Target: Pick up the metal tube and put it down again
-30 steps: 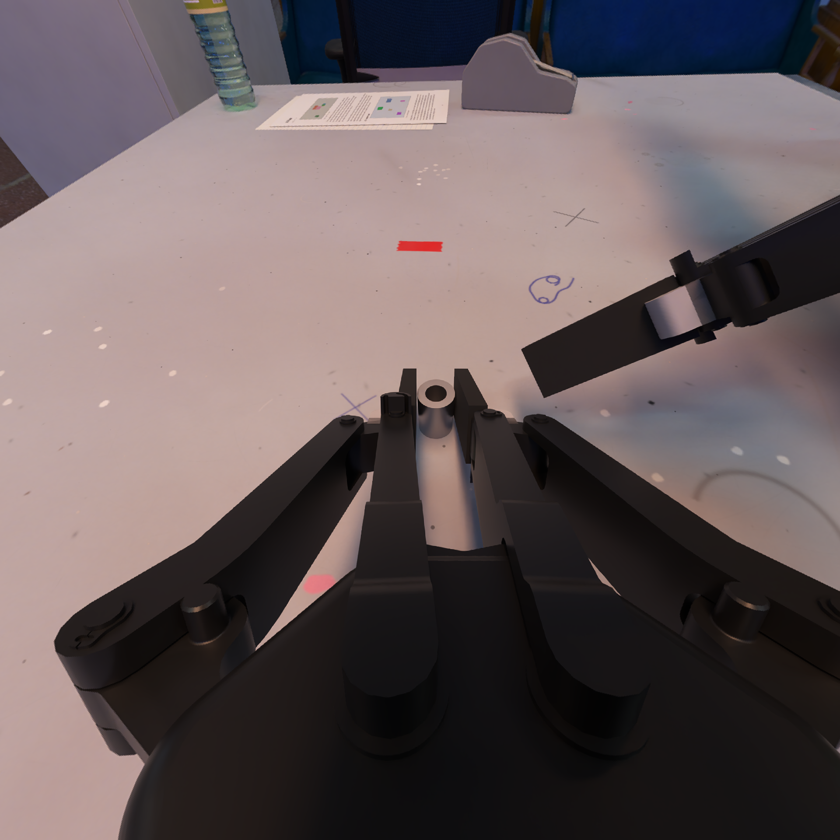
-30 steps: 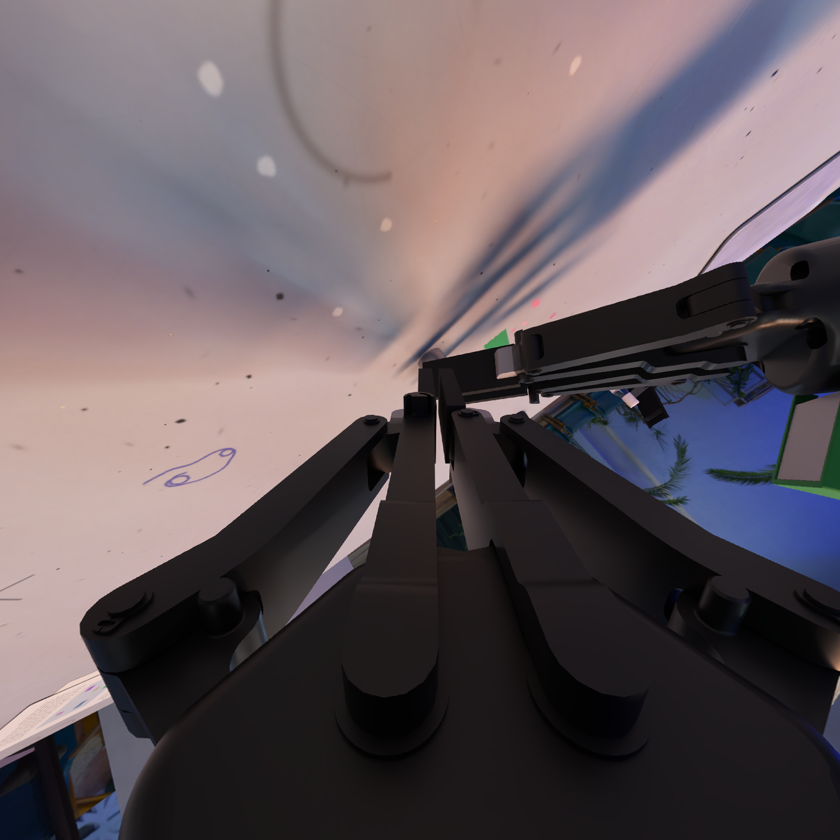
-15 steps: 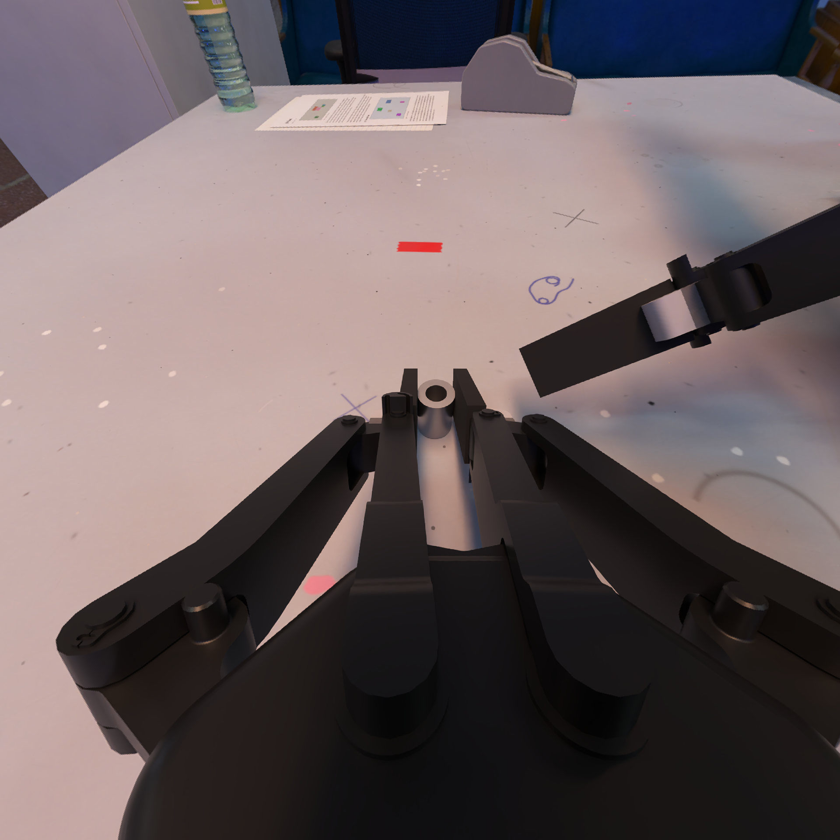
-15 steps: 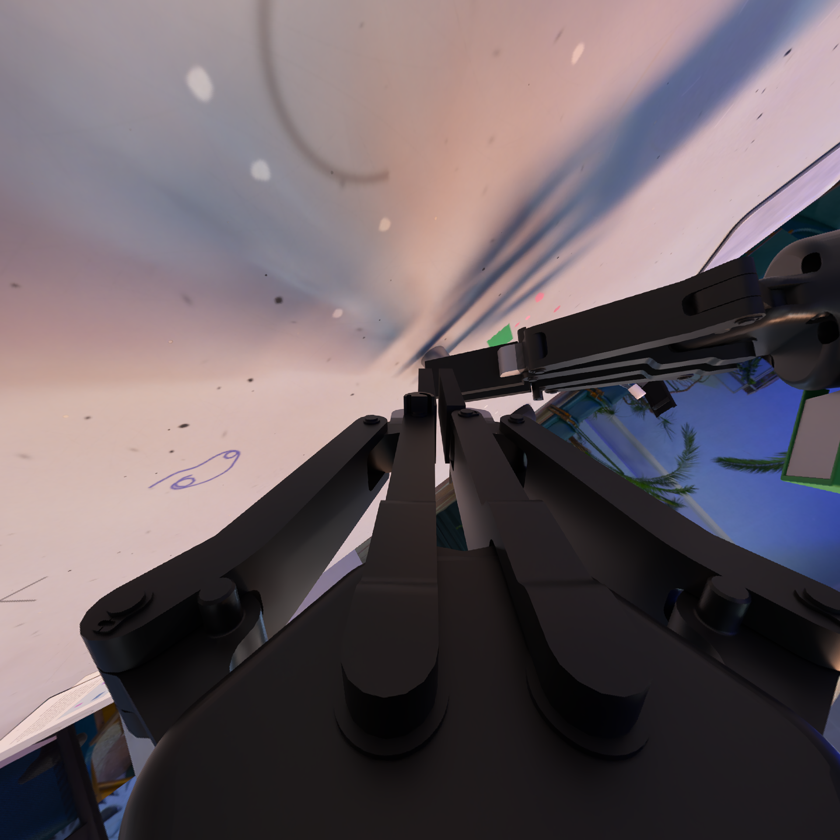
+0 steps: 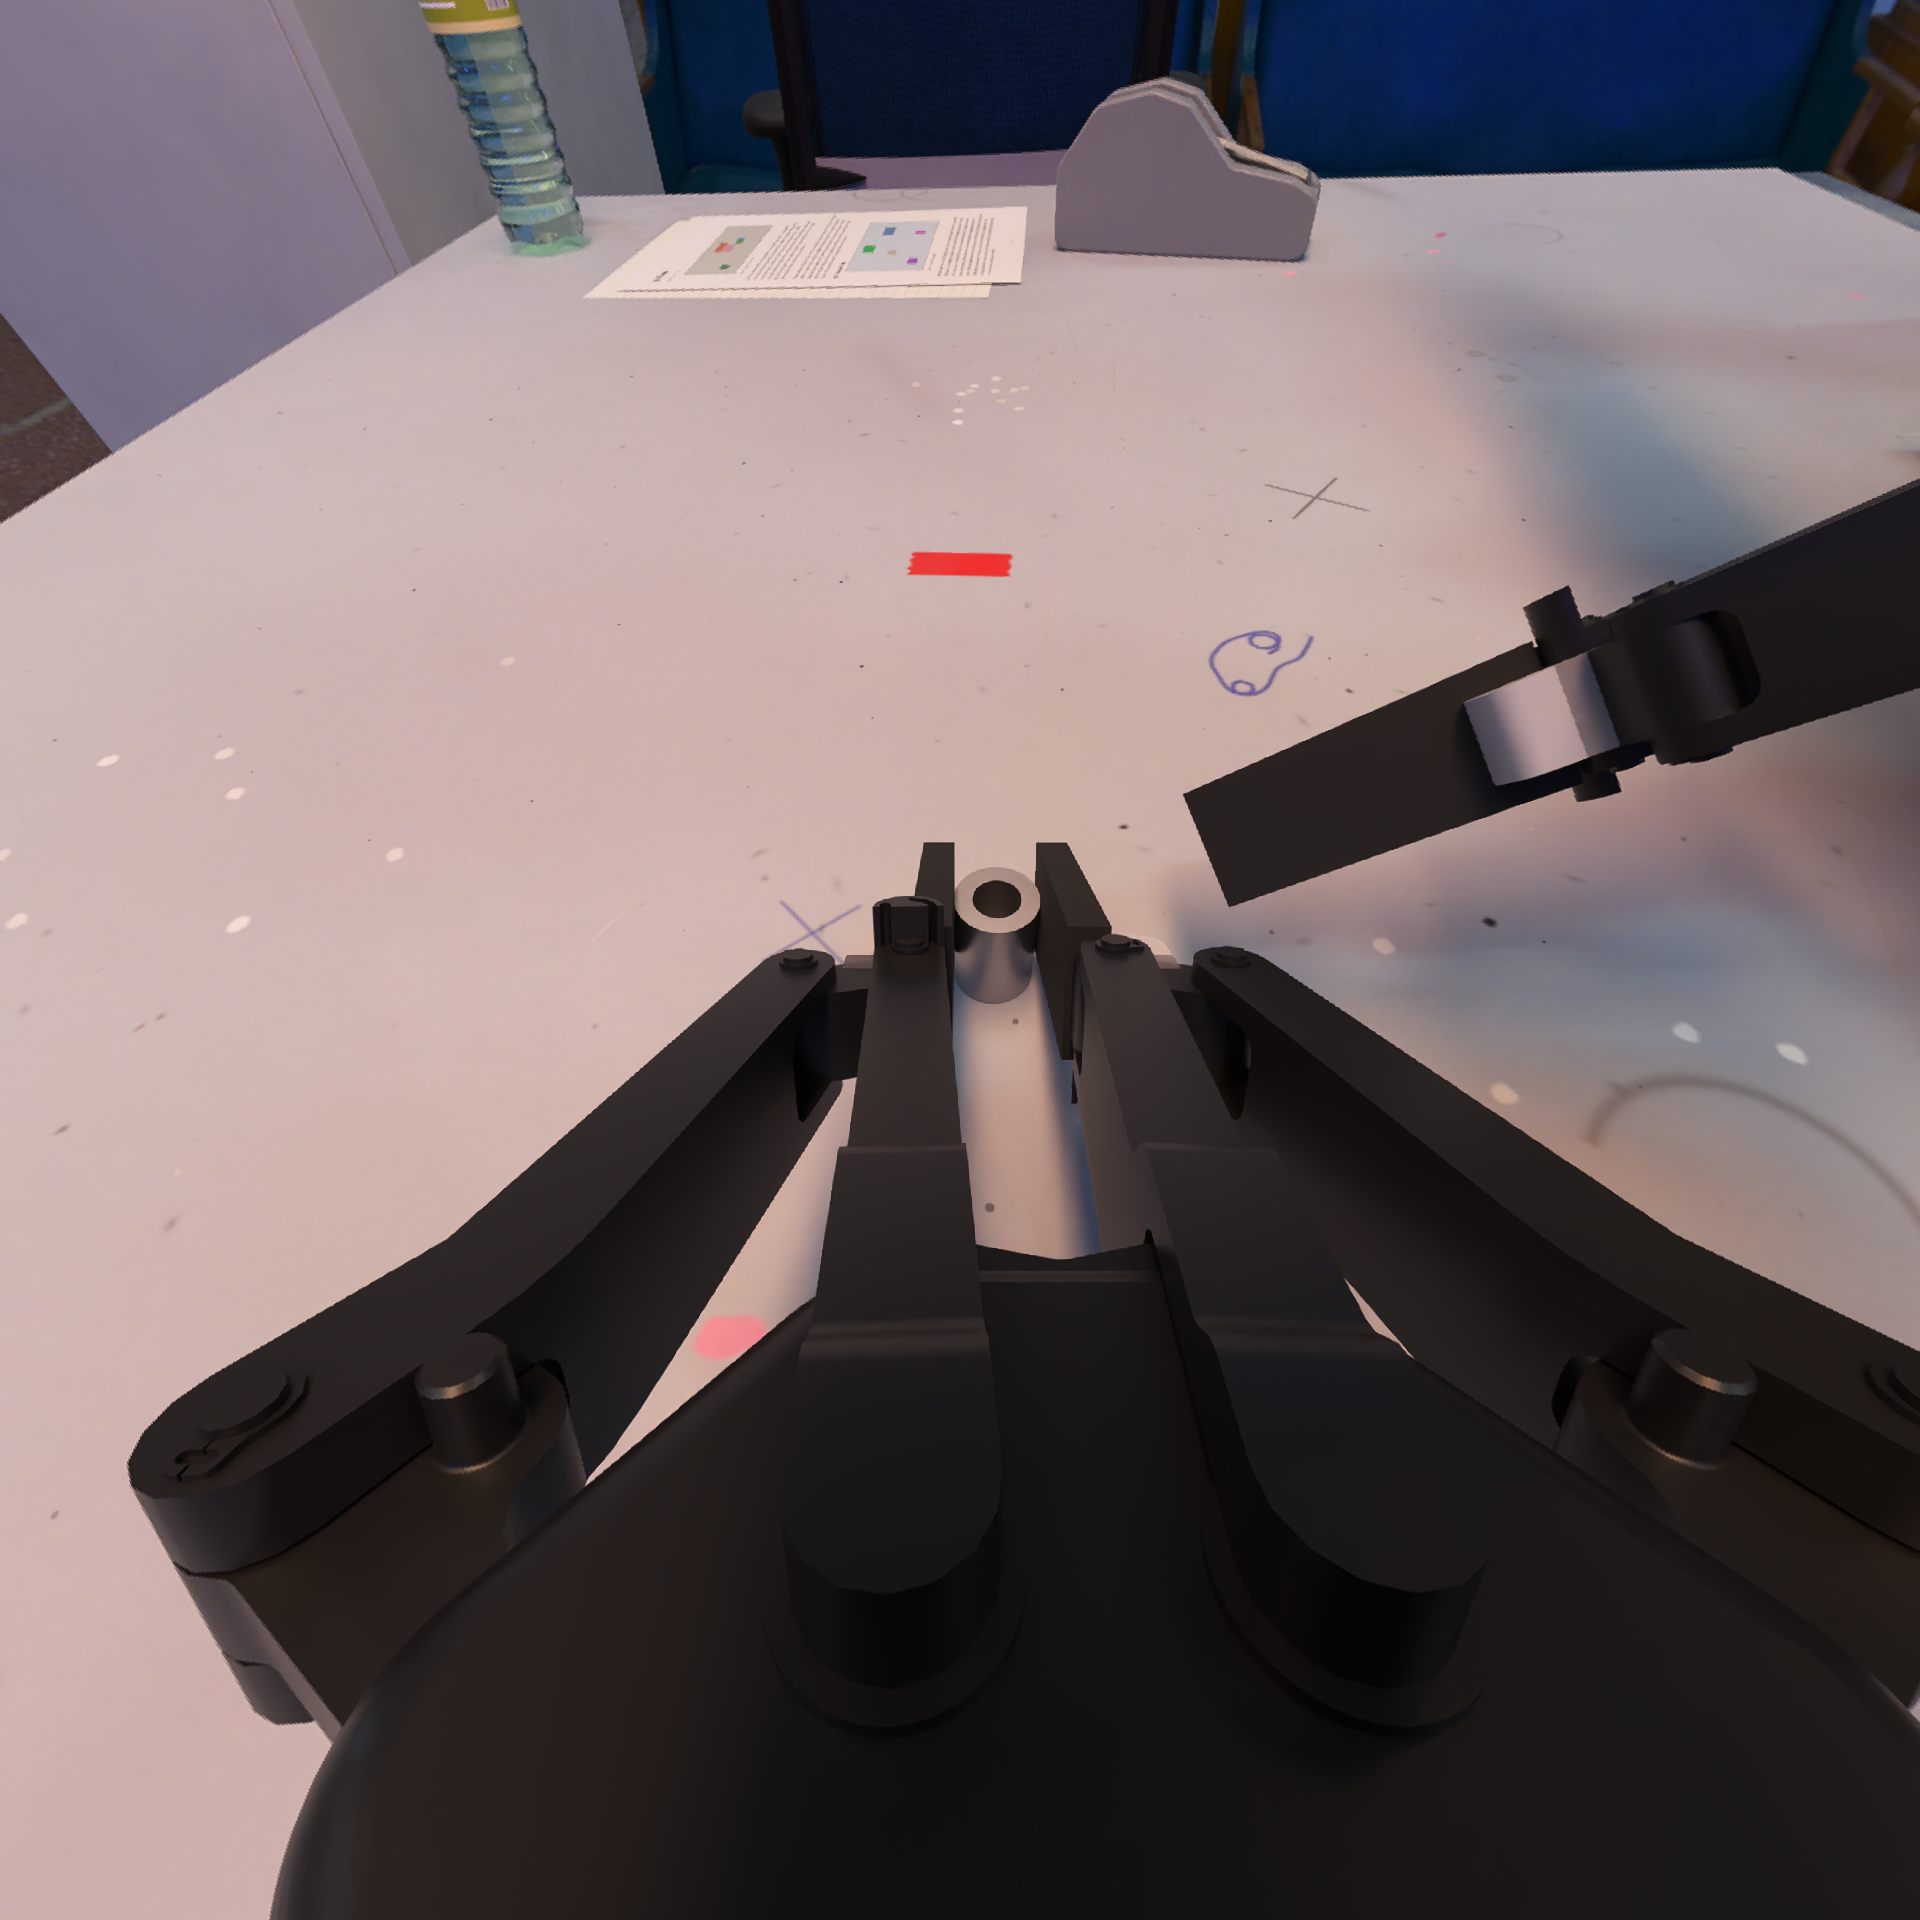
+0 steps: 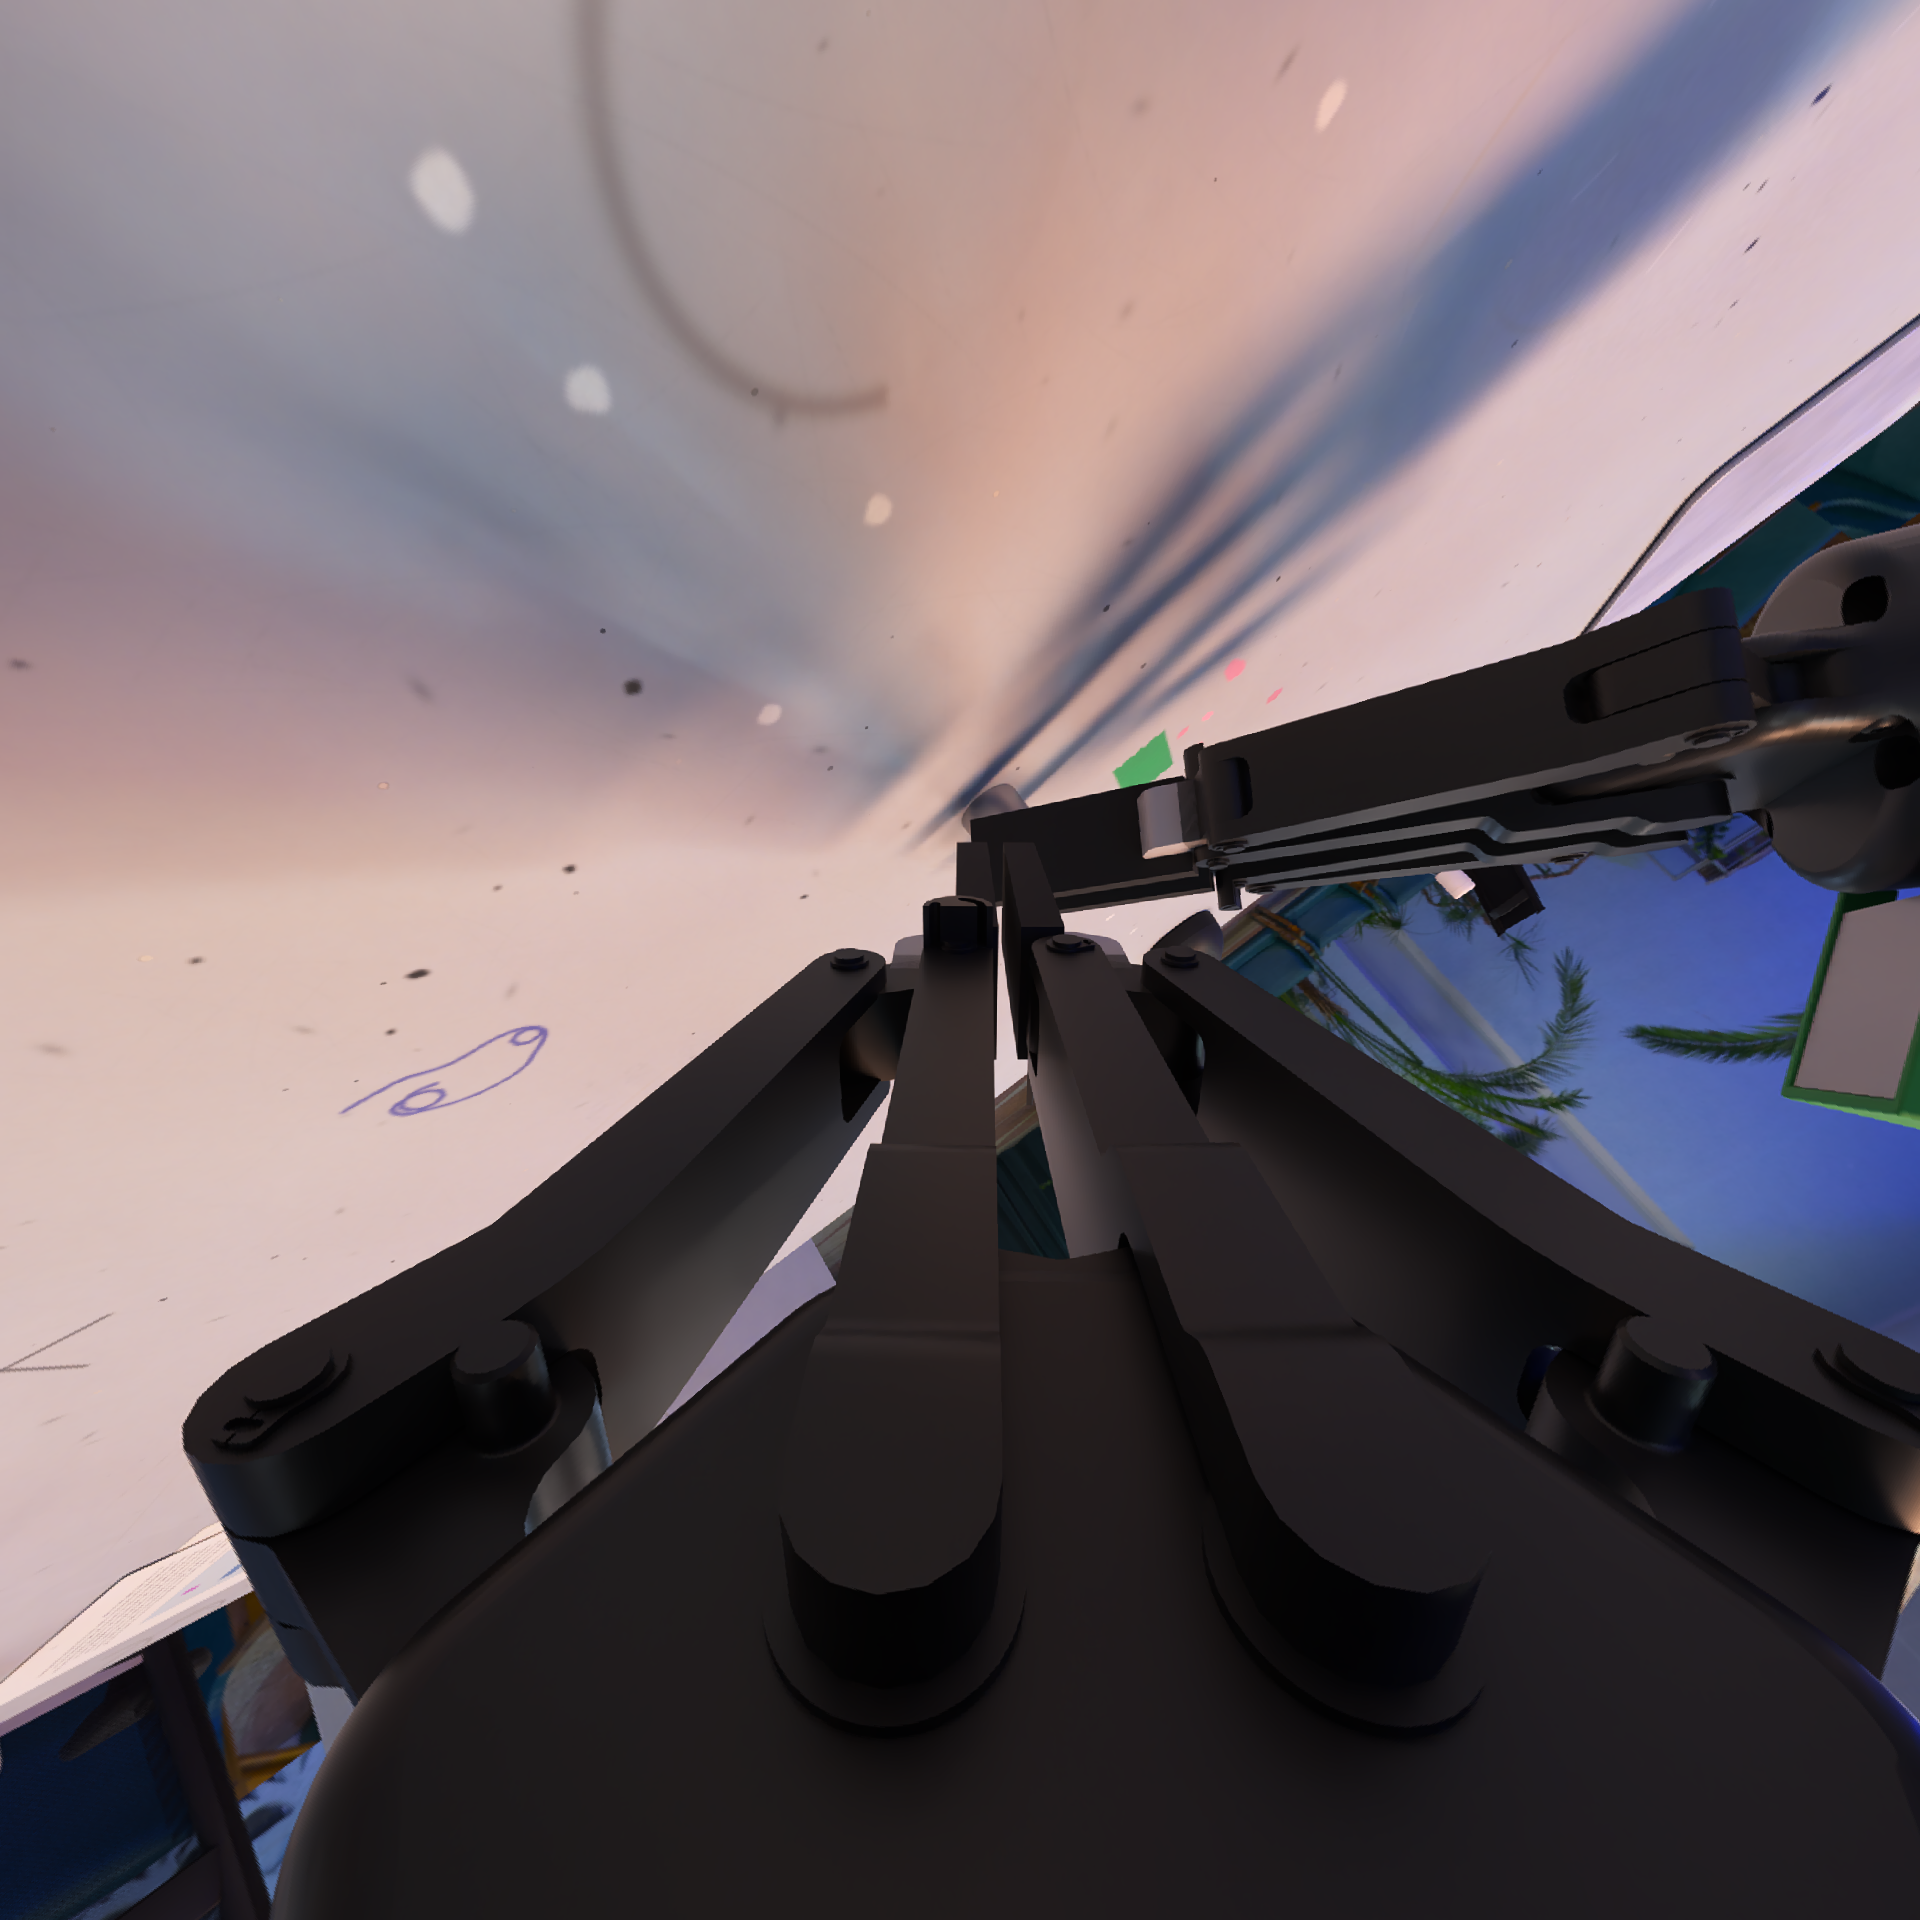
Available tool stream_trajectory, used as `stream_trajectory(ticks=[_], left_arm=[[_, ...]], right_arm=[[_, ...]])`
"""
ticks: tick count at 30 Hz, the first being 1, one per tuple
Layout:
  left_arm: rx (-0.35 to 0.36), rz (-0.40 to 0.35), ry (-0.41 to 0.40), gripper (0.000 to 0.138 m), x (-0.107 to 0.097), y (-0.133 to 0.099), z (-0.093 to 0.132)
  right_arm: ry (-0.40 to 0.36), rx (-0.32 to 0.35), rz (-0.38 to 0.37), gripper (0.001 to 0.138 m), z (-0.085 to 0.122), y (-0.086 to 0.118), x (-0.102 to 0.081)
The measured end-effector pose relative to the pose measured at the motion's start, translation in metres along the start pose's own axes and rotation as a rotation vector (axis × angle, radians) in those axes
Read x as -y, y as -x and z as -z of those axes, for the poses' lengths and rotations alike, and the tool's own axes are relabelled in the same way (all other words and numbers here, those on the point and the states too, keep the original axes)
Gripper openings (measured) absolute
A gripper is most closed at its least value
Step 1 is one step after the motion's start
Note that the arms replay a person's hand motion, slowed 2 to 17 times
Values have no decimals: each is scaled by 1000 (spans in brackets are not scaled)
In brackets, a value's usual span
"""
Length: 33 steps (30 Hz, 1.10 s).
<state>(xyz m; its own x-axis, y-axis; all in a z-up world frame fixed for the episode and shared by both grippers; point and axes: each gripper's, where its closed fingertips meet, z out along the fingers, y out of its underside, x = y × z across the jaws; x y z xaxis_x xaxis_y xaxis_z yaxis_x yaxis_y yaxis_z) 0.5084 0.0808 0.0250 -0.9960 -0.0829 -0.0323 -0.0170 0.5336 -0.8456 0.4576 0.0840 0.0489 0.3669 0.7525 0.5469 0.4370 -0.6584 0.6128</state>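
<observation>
Short silver metal tube [image 5: 995, 935] held upright in the left gripper [image 5: 995, 883] jaws

The jaws press both its sides; its open bore faces up, mid-bench [image 5: 416, 623]. The right gripper [image 6: 995, 868] nearby has its jaws closed on nothing. At the far edge lie a printed paper sheet [image 5: 821, 251], a plastic bottle [image 5: 509, 145] whose label is unreadable, and a grey block [image 5: 1179, 177].

Even soft light, no glare; pale speckled white tabletop [image 5: 520, 644] sharp here, streaky blue-grey shadows and wide-angle stretch in right wrist view.
</observation>
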Motion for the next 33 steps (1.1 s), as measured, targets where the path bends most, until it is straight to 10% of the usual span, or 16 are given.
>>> stream_trajectory(ticks=[33], left_arm=[[3, -2, 2, 21, 1, 0, -2]], right_arm=[[43, 33, 35, 4, -1, 2, 1]])
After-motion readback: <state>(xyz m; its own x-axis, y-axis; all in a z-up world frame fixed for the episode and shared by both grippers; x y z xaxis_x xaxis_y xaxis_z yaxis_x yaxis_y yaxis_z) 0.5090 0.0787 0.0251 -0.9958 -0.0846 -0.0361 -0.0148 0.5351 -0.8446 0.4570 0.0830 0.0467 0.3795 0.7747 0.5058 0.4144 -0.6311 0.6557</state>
